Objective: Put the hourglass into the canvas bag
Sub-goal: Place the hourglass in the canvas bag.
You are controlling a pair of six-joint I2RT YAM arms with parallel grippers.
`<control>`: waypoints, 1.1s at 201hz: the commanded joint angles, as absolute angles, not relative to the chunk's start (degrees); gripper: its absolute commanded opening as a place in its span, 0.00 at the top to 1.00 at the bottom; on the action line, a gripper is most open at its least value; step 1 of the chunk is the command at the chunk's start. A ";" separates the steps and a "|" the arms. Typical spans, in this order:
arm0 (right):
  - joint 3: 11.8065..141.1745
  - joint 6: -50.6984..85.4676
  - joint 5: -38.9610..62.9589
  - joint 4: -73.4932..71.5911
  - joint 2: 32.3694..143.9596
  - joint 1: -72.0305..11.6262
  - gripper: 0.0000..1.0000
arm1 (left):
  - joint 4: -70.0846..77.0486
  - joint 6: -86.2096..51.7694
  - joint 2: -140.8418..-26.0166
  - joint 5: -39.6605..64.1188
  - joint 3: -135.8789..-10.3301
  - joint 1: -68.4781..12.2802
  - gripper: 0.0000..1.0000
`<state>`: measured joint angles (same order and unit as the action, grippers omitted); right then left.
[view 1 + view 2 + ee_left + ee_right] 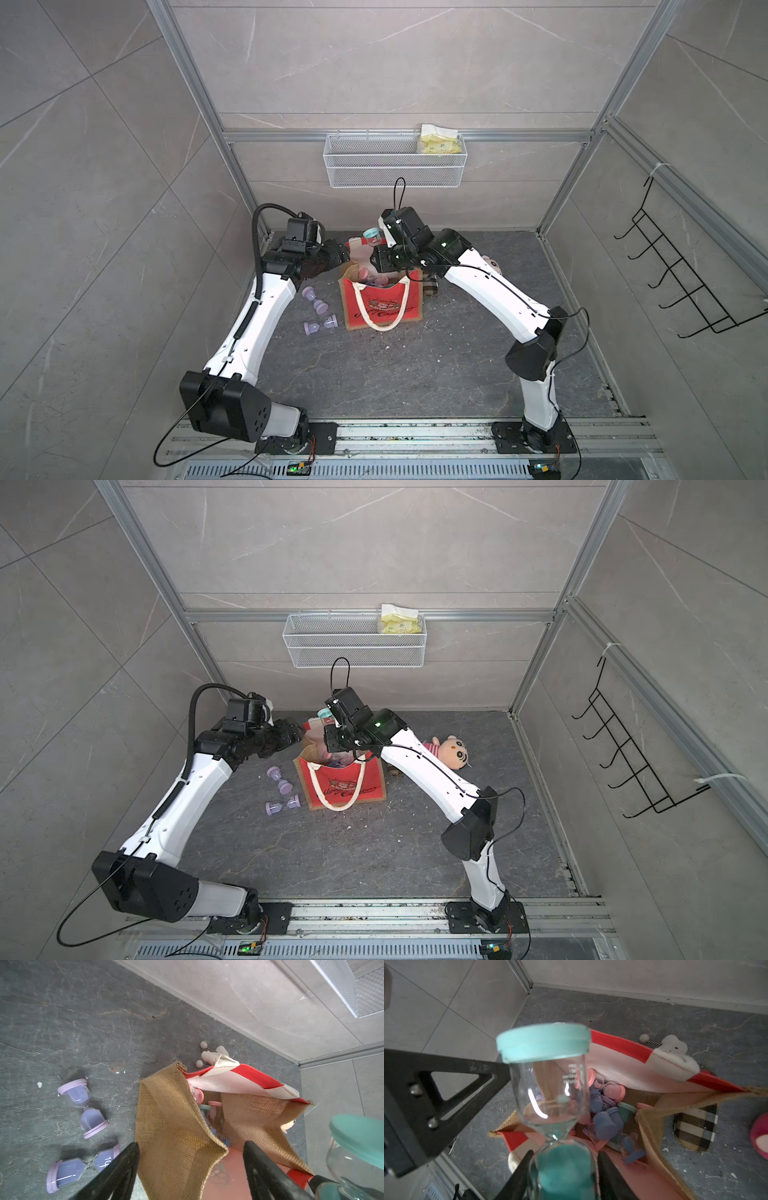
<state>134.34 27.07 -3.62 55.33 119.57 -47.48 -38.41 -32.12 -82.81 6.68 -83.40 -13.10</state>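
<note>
The canvas bag point(384, 305) is seen standing open toward the rear edge of the worktop point(415, 365), about midway along it. Its burlap side is straddled by the left pincer point(190, 1144), whose jaws are parted. The teal hourglass point(548, 1076) is gripped by the right pincer point(565, 1153) and held raised above the open bag.

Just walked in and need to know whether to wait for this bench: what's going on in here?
The right end effector holds a teal hourglass by its sand-filled bulb, raised near the open mouth of the canvas bag. The left end effector has its jaws open astride the bag's burlap side edge. Several pink, blue and teal hourglasses already lie inside the bag. Two purple hourglasses lie on the tabletop beside it.
</note>
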 commanded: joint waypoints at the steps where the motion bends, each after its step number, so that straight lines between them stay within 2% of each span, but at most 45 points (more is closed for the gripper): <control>1: 141.80 29.23 -6.45 61.40 124.04 -47.27 1.00 | -34.69 -32.21 -84.93 8.87 -84.64 -13.59 0.25; 46: 155.82 30.63 -7.84 70.65 135.05 -47.19 1.00 | -31.62 -32.23 -89.90 9.81 -85.05 -14.17 0.36; 64: 157.30 30.95 -8.56 72.06 137.28 -47.18 1.00 | -31.07 -32.41 -90.83 9.99 -84.52 -14.15 0.48; 80: 156.60 31.08 -9.16 72.28 138.36 -47.12 1.00 | -29.25 -32.57 -90.00 8.60 -82.55 -14.16 0.54; 98: 155.92 31.20 -9.96 72.71 139.71 -47.19 1.00 | -27.39 -32.66 -89.12 8.19 -80.48 -14.17 0.67; 142: 155.30 31.96 -10.71 73.80 143.10 -47.56 1.00 | -24.50 -33.40 -87.09 9.03 -78.20 -14.32 0.77; 165: 153.94 32.17 -11.87 72.95 144.08 -48.32 1.00 | -23.37 -33.94 -85.54 8.85 -76.43 -14.33 0.86; 221: 152.58 32.83 -13.07 72.80 146.86 -49.13 1.00 | -22.42 -34.39 -84.22 8.95 -74.96 -14.39 0.89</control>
